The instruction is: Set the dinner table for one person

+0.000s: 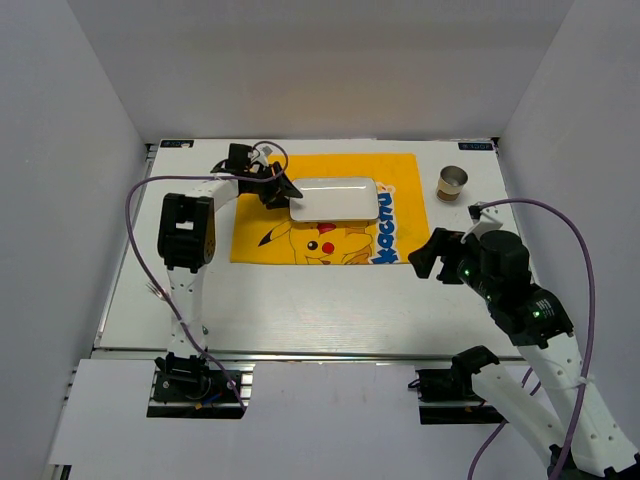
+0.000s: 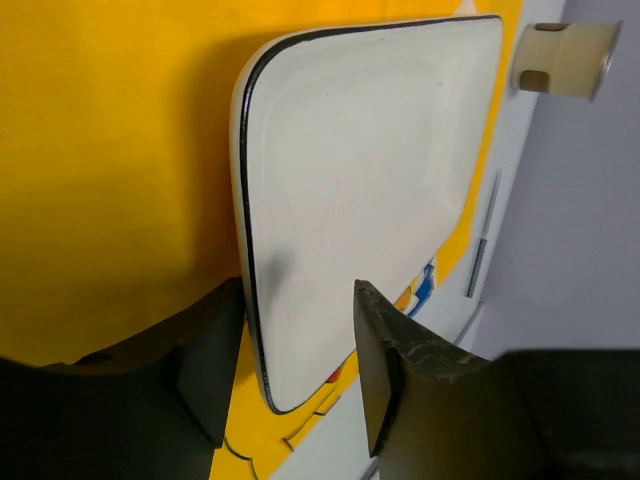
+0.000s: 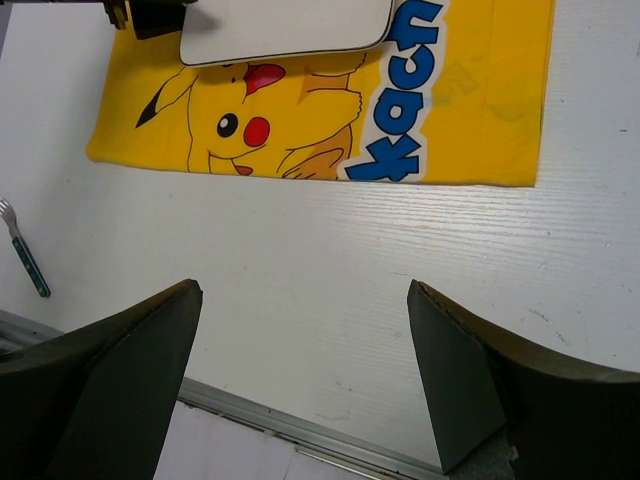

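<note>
Dinner table [image 1: 300,305]; left gripper [image 2: 290,345] astride plate [image 2: 370,160]

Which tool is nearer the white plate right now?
Left. The left tool sits open at the left end of the plate; the right tool hangs over bare table, off the near right corner of the yellow mat.

The only writing I can read from here is on the yellow mat [image 1: 410,180]: big blue letters [image 1: 383,232] with a white outline, spelling "kachu". In the top view they run up the mat's right part, just beside the plate's [image 1: 335,198] right end. My right wrist view shows "kach" clearly, the last letter cut by the frame edge. Two small dark stickers [image 1: 176,143] sit at the counter's [image 1: 300,300] far corners, too small for me to read. Nothing is legible in the left wrist view
</note>
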Available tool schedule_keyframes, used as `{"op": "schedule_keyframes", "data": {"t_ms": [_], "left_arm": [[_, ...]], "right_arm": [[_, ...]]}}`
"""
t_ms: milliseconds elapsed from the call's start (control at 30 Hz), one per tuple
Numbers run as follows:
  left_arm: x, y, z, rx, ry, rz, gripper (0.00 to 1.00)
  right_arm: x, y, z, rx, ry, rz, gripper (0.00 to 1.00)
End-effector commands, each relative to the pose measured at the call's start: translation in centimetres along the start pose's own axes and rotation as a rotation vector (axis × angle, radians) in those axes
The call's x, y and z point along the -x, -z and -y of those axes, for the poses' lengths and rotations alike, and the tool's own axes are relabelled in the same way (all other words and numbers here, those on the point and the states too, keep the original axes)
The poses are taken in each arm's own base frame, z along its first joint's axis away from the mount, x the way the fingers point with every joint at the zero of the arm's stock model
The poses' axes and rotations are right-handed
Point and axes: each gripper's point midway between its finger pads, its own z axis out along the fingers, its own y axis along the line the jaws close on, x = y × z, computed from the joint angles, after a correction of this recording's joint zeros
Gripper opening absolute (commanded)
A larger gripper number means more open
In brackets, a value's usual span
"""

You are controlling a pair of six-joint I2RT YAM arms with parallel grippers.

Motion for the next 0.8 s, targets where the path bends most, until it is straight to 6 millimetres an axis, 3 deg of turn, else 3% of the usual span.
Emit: {"op": "schedule_keyframes", "data": {"t_ms": [0, 33, 67, 333, 467, 533, 567, 600, 667, 700, 767], "left_arm": [[2.2, 3.8, 6.3, -0.093, -0.104, 0.084, 0.62], [2.3, 3.9, 6.3, -0.084, -0.102, 0.089, 0.64], [2.3, 4.0, 6.2, -0.075, -0.099, 0.093, 0.97], [4.1, 6.9, 6.3, 0.022, -0.089, 0.206, 0.98], [4.6, 9.7, 6.1, 0.167, -0.075, 0.279, 0.98], [5.6, 12.6, 6.2, 0.312, -0.071, 0.388, 0.98], [5.0, 13.9, 5.6, 0.380, -0.046, 0.396, 0.98], [5.4, 16.4, 6.2, 0.439, -0.043, 0.475, 0.98], [3.9, 18.5, 4.8, 0.529, 0.012, 0.491, 0.98], [3.8, 21.0, 5.3, 0.575, 0.032, 0.568, 0.98], [1.3, 22.6, 4.2, 0.643, 0.087, 0.562, 0.98]], "right_arm": [[0.8, 0.0, -0.6, 0.027, 0.005, 0.031, 0.89], [0.8, 0.0, -0.6, 0.031, 0.007, 0.029, 0.89], [0.7, -0.1, -0.7, 0.033, 0.004, 0.025, 0.89], [0.2, -1.6, -0.7, 0.037, -0.002, 0.003, 0.89], [0.0, -3.9, -0.5, 0.023, -0.004, -0.030, 0.89], [0.2, -5.7, -0.1, -0.017, -0.016, -0.058, 0.89], [0.4, -6.3, -0.2, -0.021, -0.018, -0.065, 0.89], [1.2, -6.8, -0.6, -0.016, -0.024, -0.056, 0.89], [1.1, -8.7, -0.7, -0.015, -0.017, -0.093, 0.89], [2.4, -9.2, -1.0, -0.011, -0.009, -0.070, 0.89], [3.2, -11.2, 0.3, -0.091, 0.004, -0.085, 0.89]]}}
